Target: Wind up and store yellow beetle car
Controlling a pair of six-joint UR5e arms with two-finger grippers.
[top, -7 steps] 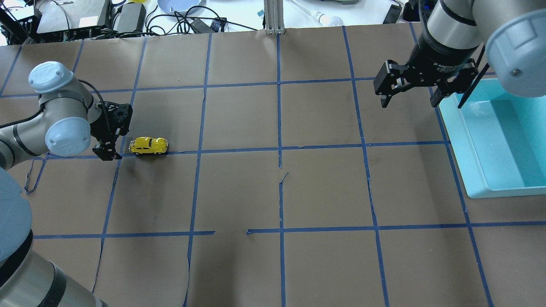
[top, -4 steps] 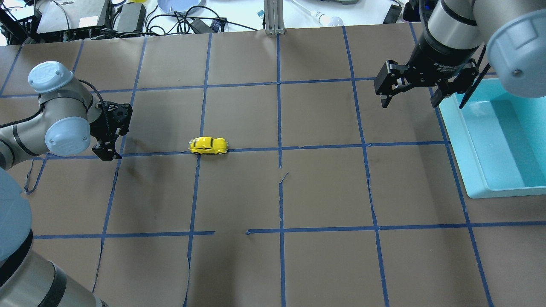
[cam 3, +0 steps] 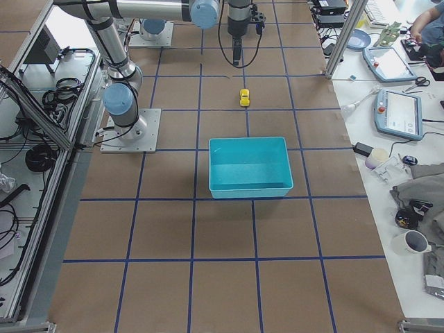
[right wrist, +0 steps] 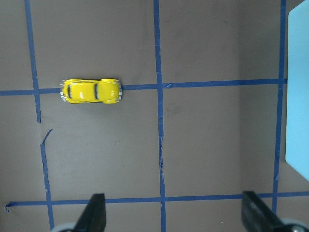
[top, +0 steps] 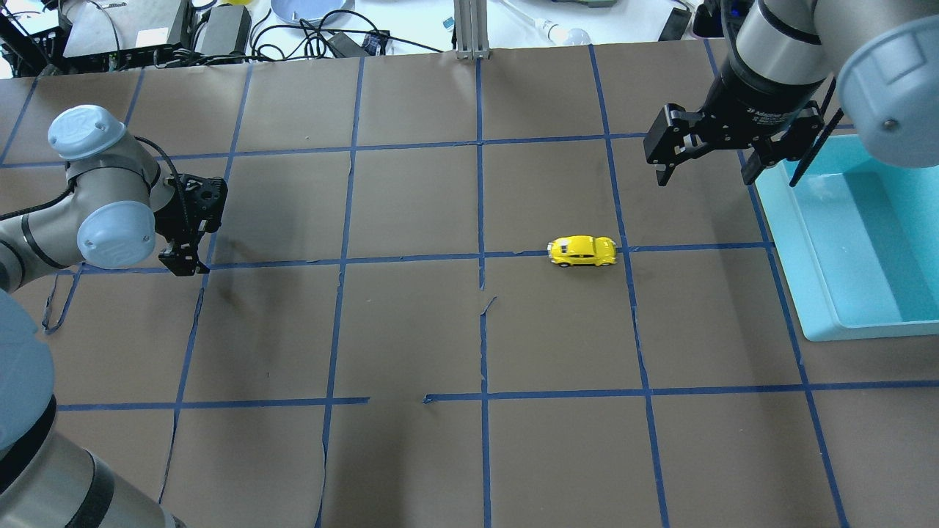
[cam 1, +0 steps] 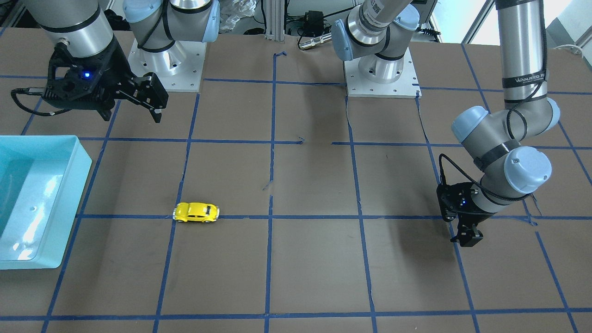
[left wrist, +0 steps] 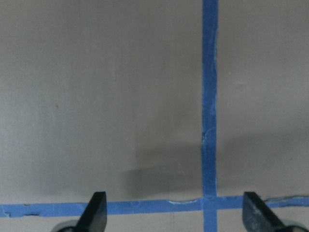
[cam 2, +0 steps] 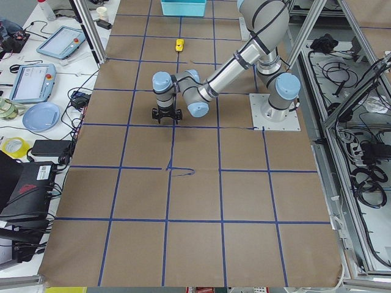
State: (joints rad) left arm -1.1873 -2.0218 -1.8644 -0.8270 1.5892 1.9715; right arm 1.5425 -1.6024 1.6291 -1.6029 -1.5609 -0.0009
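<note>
Both wide open and empty: left tool [left wrist: 175,213], right tool [top: 704,174]; yellow beetle car [top: 582,251] stands between them

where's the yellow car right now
In the overhead view the car sits on a blue tape line right of centre, short of the teal bin and a little farther from the robot than the right gripper, which is not touching it.

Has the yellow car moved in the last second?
Yes. The yellow beetle car rolled along the tape line, away from the left gripper, toward the teal bin.
</note>
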